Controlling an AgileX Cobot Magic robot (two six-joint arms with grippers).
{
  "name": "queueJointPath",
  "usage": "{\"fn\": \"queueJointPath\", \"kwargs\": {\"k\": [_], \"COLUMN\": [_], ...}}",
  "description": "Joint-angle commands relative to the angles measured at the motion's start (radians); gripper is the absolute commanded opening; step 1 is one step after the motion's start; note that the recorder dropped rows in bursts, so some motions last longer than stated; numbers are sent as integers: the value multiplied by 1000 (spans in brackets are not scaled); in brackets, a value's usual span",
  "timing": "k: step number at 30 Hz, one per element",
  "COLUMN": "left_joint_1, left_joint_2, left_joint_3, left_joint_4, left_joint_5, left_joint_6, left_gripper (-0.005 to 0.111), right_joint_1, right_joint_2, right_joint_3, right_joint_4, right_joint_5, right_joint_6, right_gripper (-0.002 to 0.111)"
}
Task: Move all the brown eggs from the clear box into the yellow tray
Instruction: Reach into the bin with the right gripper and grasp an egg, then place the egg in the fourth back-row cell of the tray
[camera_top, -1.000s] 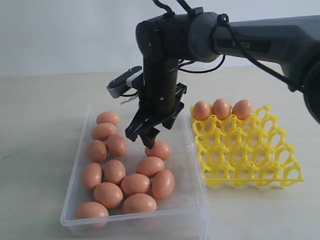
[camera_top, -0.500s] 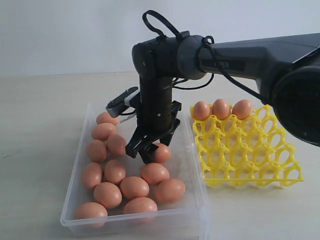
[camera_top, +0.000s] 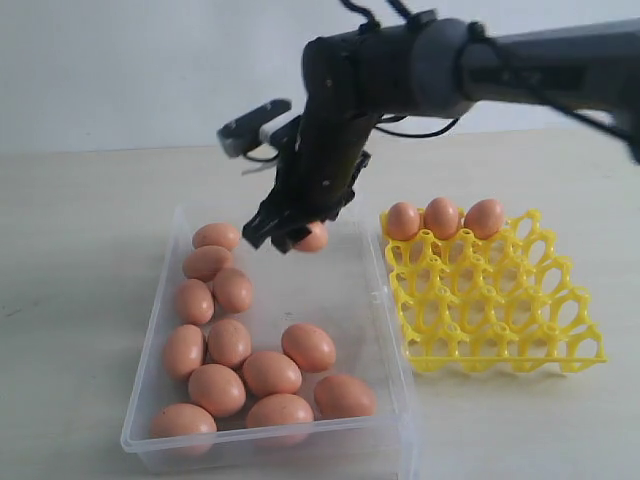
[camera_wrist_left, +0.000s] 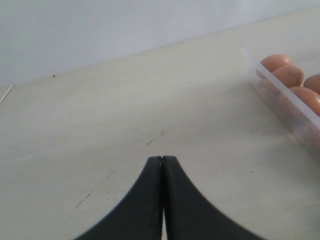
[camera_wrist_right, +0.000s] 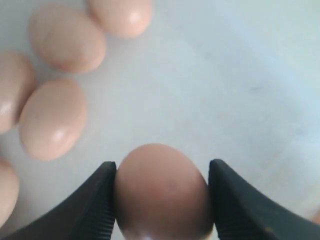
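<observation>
My right gripper (camera_top: 293, 236) hangs above the far end of the clear box (camera_top: 158, 300), shut on one brown egg (camera_top: 314, 238). In the right wrist view that egg (camera_wrist_right: 161, 192) fills the gap between both fingers of the gripper (camera_wrist_right: 162, 164), with the box floor well below. Several more brown eggs (camera_top: 270, 372) lie in the box, along its left side and near end. Three eggs (camera_top: 441, 216) sit in the back row of the yellow tray (camera_top: 500, 320). My left gripper (camera_wrist_left: 162, 159) is shut and empty over bare table beside the box wall (camera_wrist_left: 285, 100).
The yellow tray stands on the table just right of the clear box, its other cups open. A pale wall runs behind the table. My right arm (camera_top: 520, 65) reaches in from the upper right, above the tray.
My right gripper went down among the eggs, closed on one and has lifted it up and toward the box's far end. Some eggs in the box rolled toward the near right.
</observation>
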Motion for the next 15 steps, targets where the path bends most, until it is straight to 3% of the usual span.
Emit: {"fn": "queueJointPath", "kwargs": {"k": [1,7,15], "left_joint_1": [-3,-3,-3], "left_joint_2": [-6,-6,-6], "left_joint_3": [-4,-4,-4], "left_joint_4": [-4,-4,-4], "left_joint_5": [-7,-7,-7], "left_joint_6": [0,0,0], "left_gripper": [0,0,0], "right_joint_1": [-90,-256,-462], "right_joint_2": [-212,-421,-452], "right_joint_3": [268,578,737], "right_joint_4": [-71,-82,-71], "right_joint_5": [-370,-699,-899], "right_joint_6": [141,264,286], "right_gripper": [0,0,0]}}
